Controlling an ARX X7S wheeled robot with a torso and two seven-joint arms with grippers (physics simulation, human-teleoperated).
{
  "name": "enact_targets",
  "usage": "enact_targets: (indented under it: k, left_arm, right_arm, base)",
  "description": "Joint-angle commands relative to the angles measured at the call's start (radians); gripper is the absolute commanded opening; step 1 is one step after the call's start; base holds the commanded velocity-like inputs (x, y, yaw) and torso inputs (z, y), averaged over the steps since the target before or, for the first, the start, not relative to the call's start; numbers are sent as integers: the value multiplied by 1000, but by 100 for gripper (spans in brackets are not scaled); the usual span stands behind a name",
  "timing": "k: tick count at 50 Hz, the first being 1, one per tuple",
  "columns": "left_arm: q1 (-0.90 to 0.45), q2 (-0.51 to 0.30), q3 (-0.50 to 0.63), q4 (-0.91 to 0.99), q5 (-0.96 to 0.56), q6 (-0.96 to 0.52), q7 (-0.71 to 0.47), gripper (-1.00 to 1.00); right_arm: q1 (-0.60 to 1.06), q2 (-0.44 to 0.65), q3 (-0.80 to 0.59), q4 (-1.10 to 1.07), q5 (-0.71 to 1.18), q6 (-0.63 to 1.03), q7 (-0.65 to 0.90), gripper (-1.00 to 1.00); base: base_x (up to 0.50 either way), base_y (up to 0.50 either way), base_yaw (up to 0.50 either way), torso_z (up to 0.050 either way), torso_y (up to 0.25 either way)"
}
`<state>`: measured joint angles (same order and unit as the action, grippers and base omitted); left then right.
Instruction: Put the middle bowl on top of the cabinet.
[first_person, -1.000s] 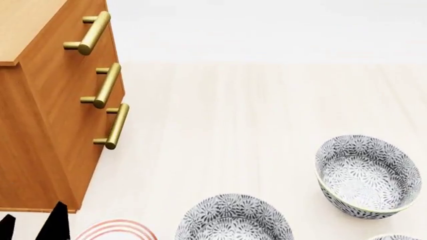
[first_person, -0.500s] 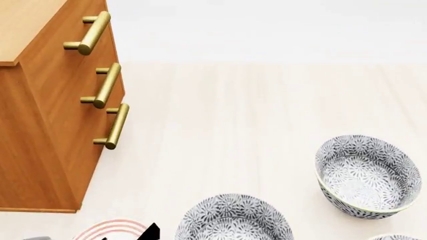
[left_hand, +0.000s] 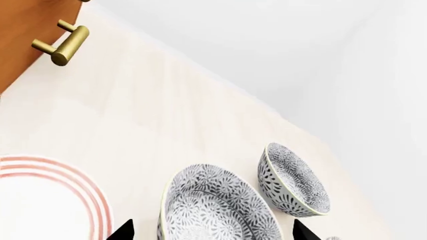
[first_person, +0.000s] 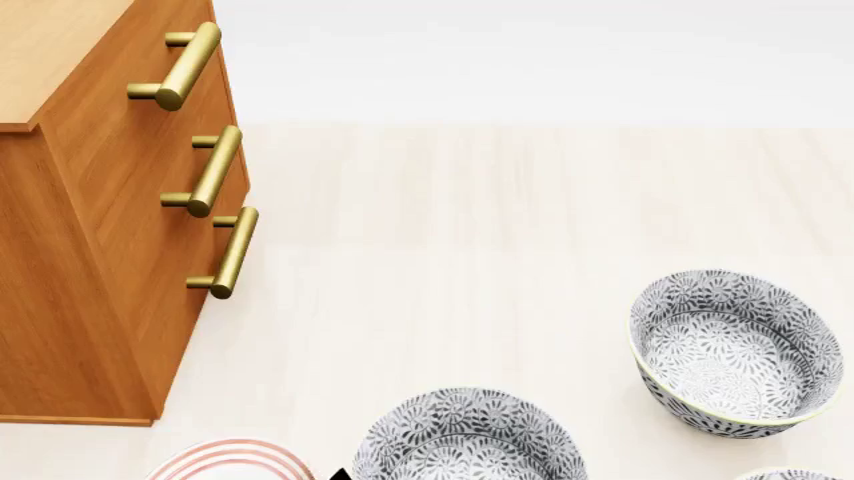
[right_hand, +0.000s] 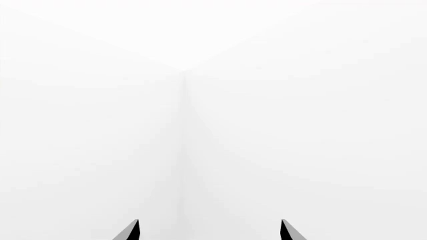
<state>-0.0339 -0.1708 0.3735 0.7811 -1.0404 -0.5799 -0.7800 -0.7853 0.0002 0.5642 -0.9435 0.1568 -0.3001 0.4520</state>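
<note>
The middle bowl (left_hand: 213, 210), deep and white with a dense grey-black floral pattern, sits at the bottom centre of the head view (first_person: 467, 440). My left gripper (left_hand: 213, 230) is open, its two black fingertips standing either side of this bowl without holding it. Only one dark fingertip (first_person: 340, 474) shows in the head view, just left of the bowl. The cabinet (first_person: 94, 250), orange-brown with three brass bar handles, stands at the left, its lighter top (first_person: 54, 50) bare. My right gripper (right_hand: 209, 229) is open and faces blank white; it is out of the head view.
A matching bowl (first_person: 734, 350) stands farther right (left_hand: 293, 180), and the rim of another (first_person: 787, 475) peeks in at the bottom right. A flat white plate with red rings (first_person: 227, 462) lies between the cabinet and the middle bowl (left_hand: 47, 200). All rest on pale wood flooring (first_person: 507, 220).
My left gripper has moved right from beside the cabinet's base, across the plate, to the left edge of the middle bowl. The bowls, plate and cabinet have not moved.
</note>
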Motion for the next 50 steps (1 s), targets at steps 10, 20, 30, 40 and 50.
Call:
enact_targets:
  k: [10,20,30,40,50]
  left_arm:
    - [-7,23,43,-84,10,12,7,100]
    - [-23,28,54,-119,6,17,6,100]
    - [-75,45,72,-130,27,-22,-96,100]
    - [-128,66,93,-120,35,-57,-199,100]
    - [-136,76,119,-169,42,-41,-192,100]
  right_arm:
    - [0,0,33,10,30,-10,-24,100]
    - [0,0,20,14,15,-15,-24,100]
    - [0,0,5,15,-2,-16,-22,100]
    - [0,0,11,8,2,-13,-20,100]
    - [0,0,4,-3,-8,-4,-17,100]
  base:
    - [0,0,0,0,0]
    - [0,0,0,0,0]
    - [0,0,0,0,0]
    - [0,0,0,0,0]
    - [0,0,0,0,0]
